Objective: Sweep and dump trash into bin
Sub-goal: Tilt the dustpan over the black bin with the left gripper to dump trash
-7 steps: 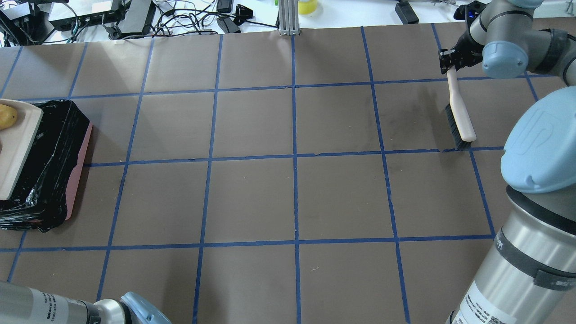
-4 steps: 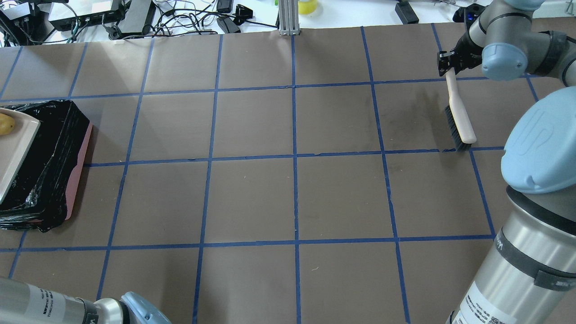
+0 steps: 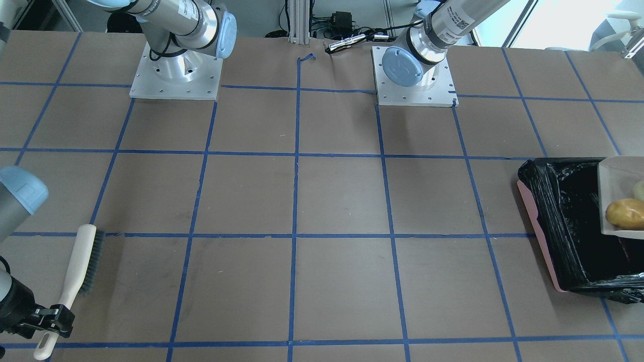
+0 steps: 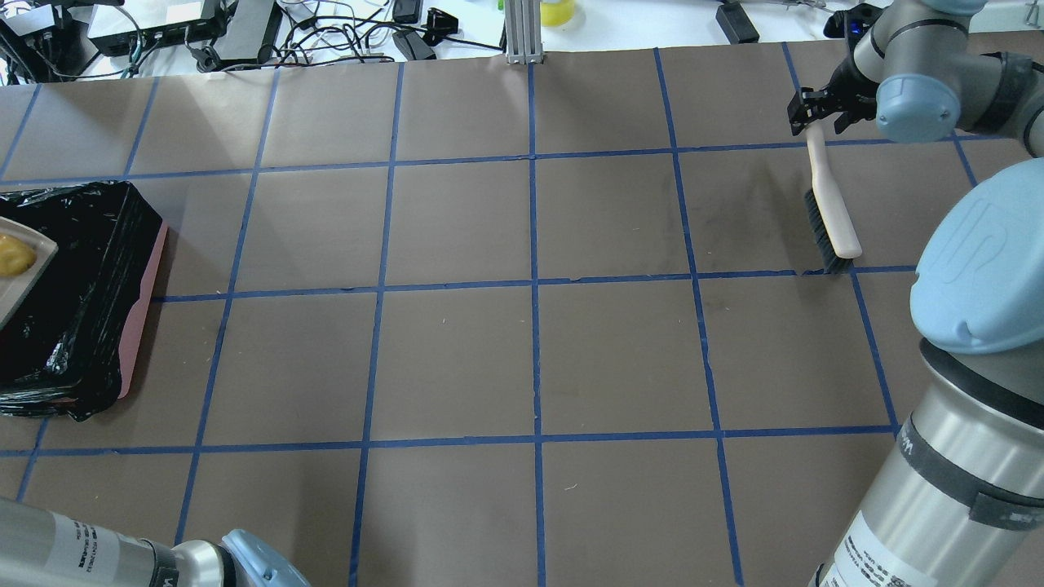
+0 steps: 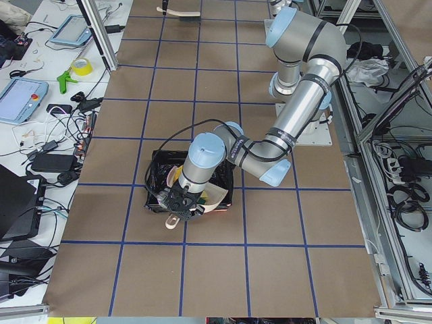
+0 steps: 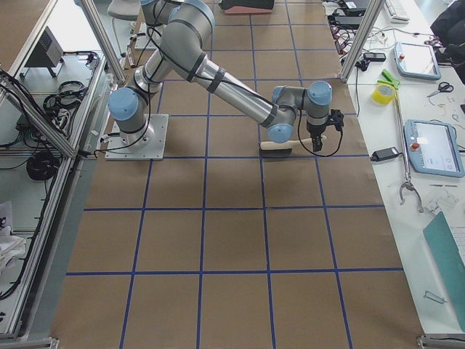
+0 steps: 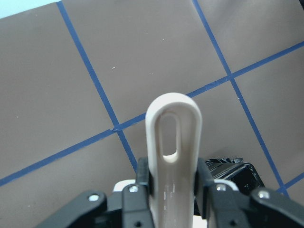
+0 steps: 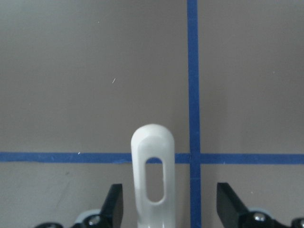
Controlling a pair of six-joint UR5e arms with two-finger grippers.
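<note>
Gripping one dustpan [image 3: 614,176], the left hand [image 7: 172,183] holds three trash pieces [image 3: 624,213] over one bin [image 3: 568,241]; the right hand [image 8: 172,197] gapes astride one brush [image 3: 80,256].

Two robot arms [image 3: 183,22], one brush [image 4: 832,204], one dustpan [image 3: 616,181], one bin [image 3: 553,221], three trash pieces [image 3: 625,213]

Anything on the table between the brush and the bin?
No. In the overhead view, the stretch from the brush to the bin is bare brown paper with blue tape lines.
</note>
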